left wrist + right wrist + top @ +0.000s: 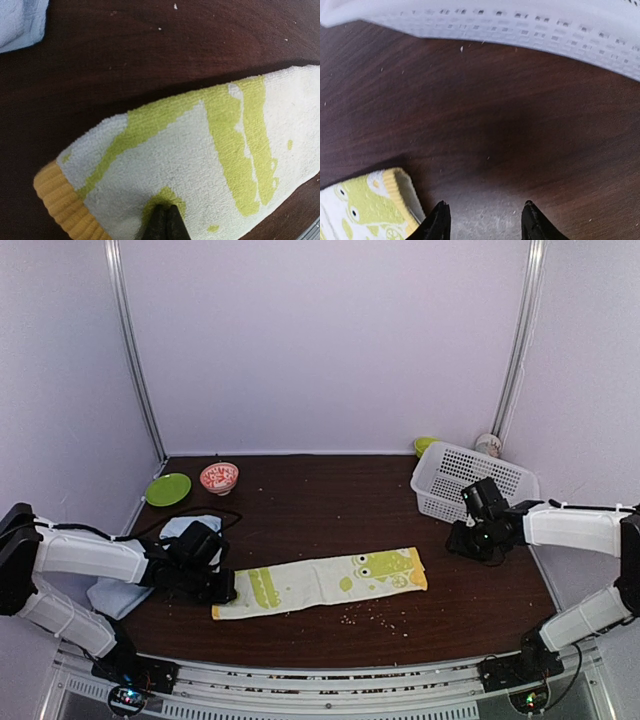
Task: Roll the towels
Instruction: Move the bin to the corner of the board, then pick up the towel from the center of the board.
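Note:
The lime-green and cream towel point(325, 580) lies flat as a long strip across the middle of the table, with a yellow edge at each end. My left gripper point(225, 587) is shut. Its tips point(167, 220) press down on the cloth near the towel's point(200, 160) left end, and no fold shows between them. The pale blue towel point(135, 580) lies crumpled under the left arm, and a corner of it point(20, 22) shows in the left wrist view. My right gripper point(465, 540) is open over bare wood point(485, 205), just right of the towel's right end point(375, 200), with nothing between its fingers.
A white slotted basket point(470, 480) stands at the back right, close behind the right gripper; its wall point(520, 25) fills the top of the right wrist view. A green plate point(168, 488) and a red-patterned bowl point(219, 477) sit at the back left. Crumbs point(375, 615) lie in front of the towel.

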Robot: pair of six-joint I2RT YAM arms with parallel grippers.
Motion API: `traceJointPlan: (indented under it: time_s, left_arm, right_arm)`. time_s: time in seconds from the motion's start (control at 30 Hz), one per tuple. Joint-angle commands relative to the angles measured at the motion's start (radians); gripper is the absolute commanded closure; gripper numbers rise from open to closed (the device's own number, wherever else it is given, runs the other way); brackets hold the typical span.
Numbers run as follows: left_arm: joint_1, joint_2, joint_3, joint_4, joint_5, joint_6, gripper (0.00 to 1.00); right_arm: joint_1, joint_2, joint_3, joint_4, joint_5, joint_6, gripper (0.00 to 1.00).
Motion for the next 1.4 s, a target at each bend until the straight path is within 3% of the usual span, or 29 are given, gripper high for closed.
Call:
traceJointPlan:
  time_s: [0.0, 0.3, 0.57, 0.77, 0.97, 1.1, 1.37]
  left_arm:
    - [-0.003, 0.018, -0.011, -0.042, -0.007, 0.011, 1.0]
    - [-0.004, 0.002, -0.019, -0.04, -0.008, 0.005, 1.0]
    - [-0.003, -0.018, -0.028, -0.05, -0.01, 0.002, 1.0]
    - [-0.004, -0.031, -0.023, -0.063, -0.016, 0.002, 1.0]
    - [-0.004, -0.042, -0.028, -0.067, -0.015, 0.001, 1.0]
    - [-0.004, -0.051, -0.033, -0.07, -0.013, 0.0, 1.0]
    - [-0.013, -0.043, -0.003, -0.044, 0.028, 0.031, 1.0]
  right_arm:
    - [0.106, -0.046, -0.059, -0.023, -0.058, 0.077, 0.51]
    - [0.262, 0.034, -0.112, 0.117, -0.112, 0.219, 0.48]
    - [0.287, 0.087, -0.123, 0.114, -0.093, 0.26, 0.5]
    - [0.35, 0.127, -0.123, 0.047, -0.086, 0.259, 0.65]
    - [0.388, 0.163, -0.164, 0.093, -0.115, 0.282, 0.81]
    - [0.388, 0.116, -0.155, 0.066, -0.071, 0.288, 1.0]
    - [0.349, -0.079, -0.071, -0.107, 0.126, 0.222, 1.0]
